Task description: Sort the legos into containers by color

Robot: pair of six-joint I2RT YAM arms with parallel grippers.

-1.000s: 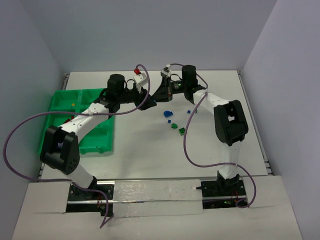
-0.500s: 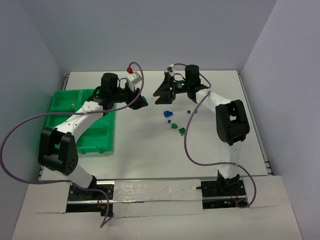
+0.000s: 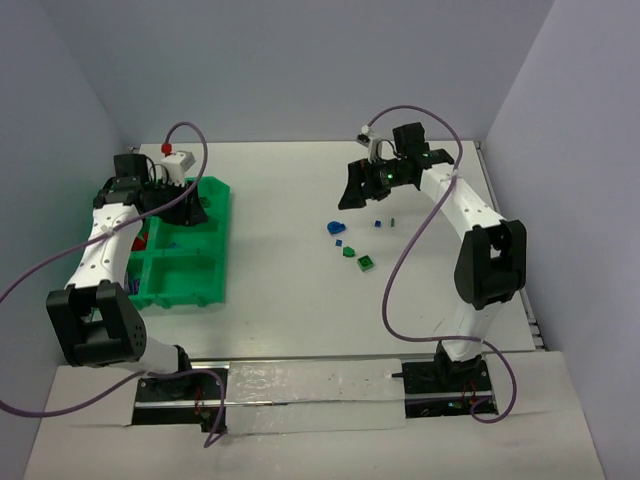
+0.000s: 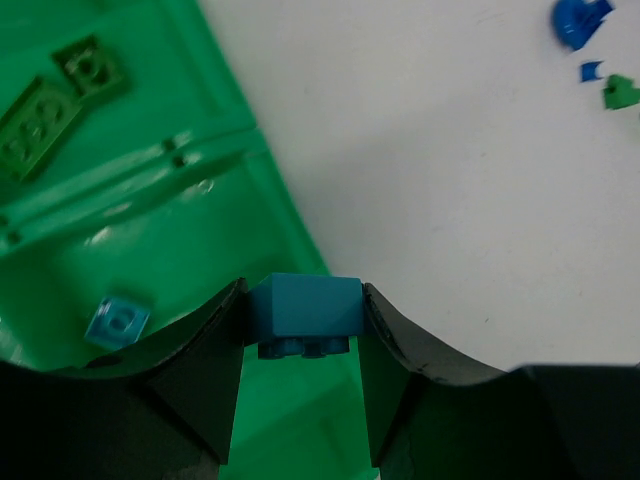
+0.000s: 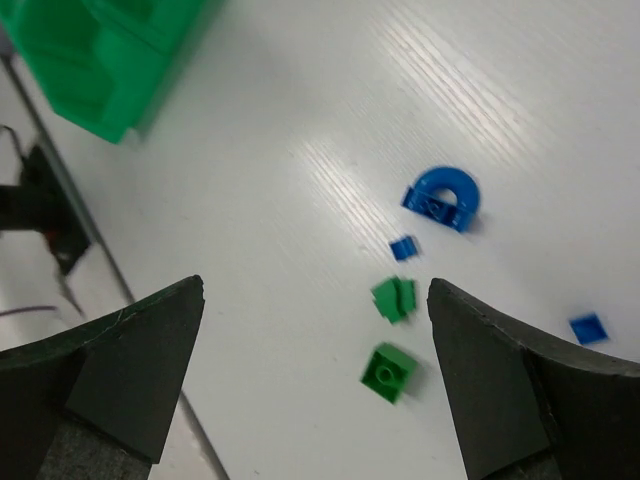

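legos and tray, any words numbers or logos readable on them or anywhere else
No text can be read in any view.
Studs of the green plates and blue plate in the tray: too blurred.
The brick in the left gripper: plain faces.

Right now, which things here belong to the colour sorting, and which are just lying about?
Job: tray; teal brick held by left gripper; right gripper; loose blue arch and green brick; sorted green plates.
Just there: cables; table.
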